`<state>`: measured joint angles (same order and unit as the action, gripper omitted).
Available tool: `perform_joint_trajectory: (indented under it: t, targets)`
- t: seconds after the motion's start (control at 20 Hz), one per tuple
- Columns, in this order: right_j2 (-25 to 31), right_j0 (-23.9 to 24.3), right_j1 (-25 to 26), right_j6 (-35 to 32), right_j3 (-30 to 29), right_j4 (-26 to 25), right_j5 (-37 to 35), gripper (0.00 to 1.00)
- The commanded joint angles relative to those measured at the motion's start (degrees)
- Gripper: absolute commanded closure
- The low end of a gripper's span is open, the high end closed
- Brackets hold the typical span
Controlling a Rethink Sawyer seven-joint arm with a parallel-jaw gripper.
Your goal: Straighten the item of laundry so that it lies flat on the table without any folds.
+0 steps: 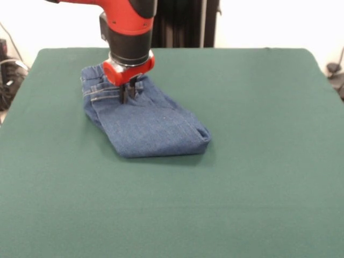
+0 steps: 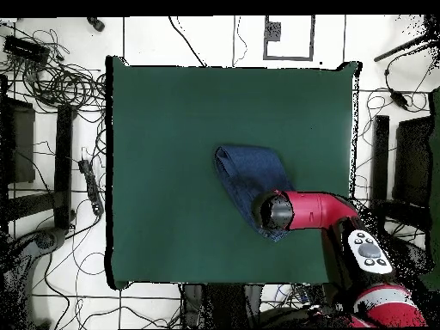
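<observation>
Red and black arm (image 1: 126, 24) reaching in from the pedestal side, wrist pointing straight down. Gripper (image 1: 128, 95) low, black fingers (image 1: 124, 95) close together, tips at cloth level near the waistband end. Overhead: red forearm (image 2: 320, 209) lying roughly horizontal, wrist end covering the gripper from above.

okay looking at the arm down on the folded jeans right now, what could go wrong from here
1. The gripper sits on the jeans near the waistband; it may pinch both folded layers, so the fold would lift as one.
2. It may drag the whole bundle across the green table instead of unfolding it.
</observation>
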<state>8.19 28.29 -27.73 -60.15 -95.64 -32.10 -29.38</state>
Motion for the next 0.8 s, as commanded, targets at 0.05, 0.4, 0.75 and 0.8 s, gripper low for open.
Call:
perform_joint_trajectory:
  t: [0.05, 0.4, 0.75, 0.8]
  targets:
    - [-1.1, 0.6, 8.9, 0.1, -3.4, -7.3, -0.8, 1.00]
    - [-0.4, 0.0, 7.1, 0.0, -4.4, -6.9, -0.5, 1.00]
    - [0.4, -1.9, 5.7, -0.5, -3.6, -5.1, -3.1, 1.00]
    - [0.7, -2.1, 5.4, -0.4, -3.6, -4.8, -3.3, 1.00]
